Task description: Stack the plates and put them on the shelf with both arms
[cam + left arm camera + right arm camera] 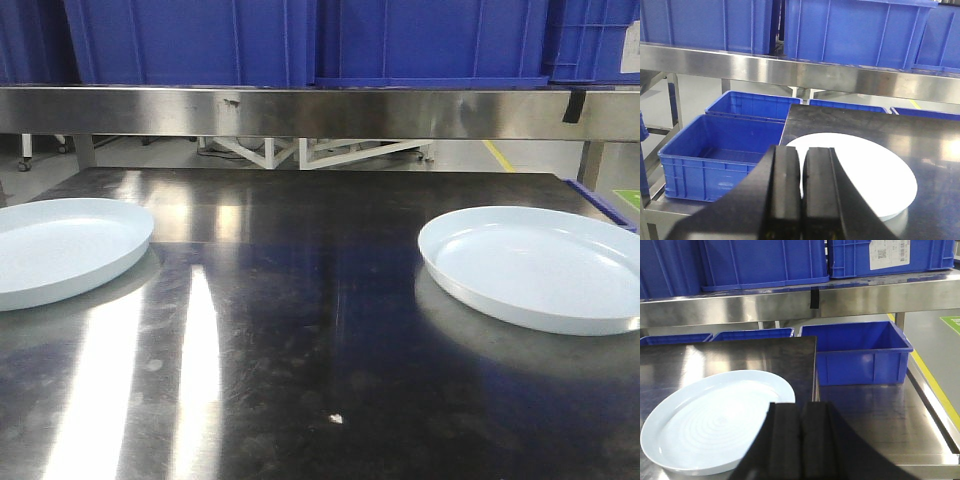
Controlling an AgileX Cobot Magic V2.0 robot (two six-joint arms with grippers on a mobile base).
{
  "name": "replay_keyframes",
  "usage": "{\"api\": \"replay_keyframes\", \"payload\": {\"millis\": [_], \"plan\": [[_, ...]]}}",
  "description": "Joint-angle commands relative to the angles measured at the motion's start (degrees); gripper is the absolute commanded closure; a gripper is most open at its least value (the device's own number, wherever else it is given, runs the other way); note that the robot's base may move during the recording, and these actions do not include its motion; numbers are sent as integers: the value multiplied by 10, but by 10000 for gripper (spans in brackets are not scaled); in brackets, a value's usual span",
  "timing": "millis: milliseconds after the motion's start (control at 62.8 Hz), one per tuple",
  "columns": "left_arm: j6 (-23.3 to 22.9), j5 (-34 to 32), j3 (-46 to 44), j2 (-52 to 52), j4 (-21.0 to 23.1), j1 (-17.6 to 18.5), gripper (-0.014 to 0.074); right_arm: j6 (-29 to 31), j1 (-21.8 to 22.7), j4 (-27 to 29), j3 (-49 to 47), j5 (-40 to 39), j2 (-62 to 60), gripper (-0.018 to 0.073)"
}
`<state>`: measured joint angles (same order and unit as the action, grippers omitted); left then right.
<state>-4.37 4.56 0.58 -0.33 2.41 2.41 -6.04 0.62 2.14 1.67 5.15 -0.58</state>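
Your front camera sits low, near the dark table [300, 330], and looks level across it to the steel shelf [330, 112] and the blue bins [200, 40] on top. Its side edges cut the left plate [60, 250] and the right plate [540, 265]. Each wrist camera rides just behind its own fingers — the left gripper [801, 200] and the right gripper [800, 440] fill the lower frame — and looks forward and down, close in. The left one shares the left plate with the front view, the right one the right plate; all three share the shelf's front edge and the bins.
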Motion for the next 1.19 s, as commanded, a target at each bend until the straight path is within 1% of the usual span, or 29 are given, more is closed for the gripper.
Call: {"api": "replay_keyframes", "payload": {"millis": [0,764,892,955,1019,1099,1178], "plan": [[-2,-50,13,-9,5,0,505,3,2,-4,-10,-52,-12,511],[-2,-50,13,-9,5,1,505,3,2,-4,-10,-52,-12,511],[-2,-50,4,-3,-3,1,505,3,2,-4,-10,-52,-12,511],[-2,-42,-21,13,-3,1,505,3,2,-4,-10,-52,-12,511],[-2,-13,-70,49,-3,1,505,3,2,-4,-10,-52,-12,511],[-2,36,-151,108,-12,2,505,3,2,-4,-10,-52,-12,511],[-2,94,-255,199,-35,11,505,3,2,-4,-10,-52,-12,511]]}}
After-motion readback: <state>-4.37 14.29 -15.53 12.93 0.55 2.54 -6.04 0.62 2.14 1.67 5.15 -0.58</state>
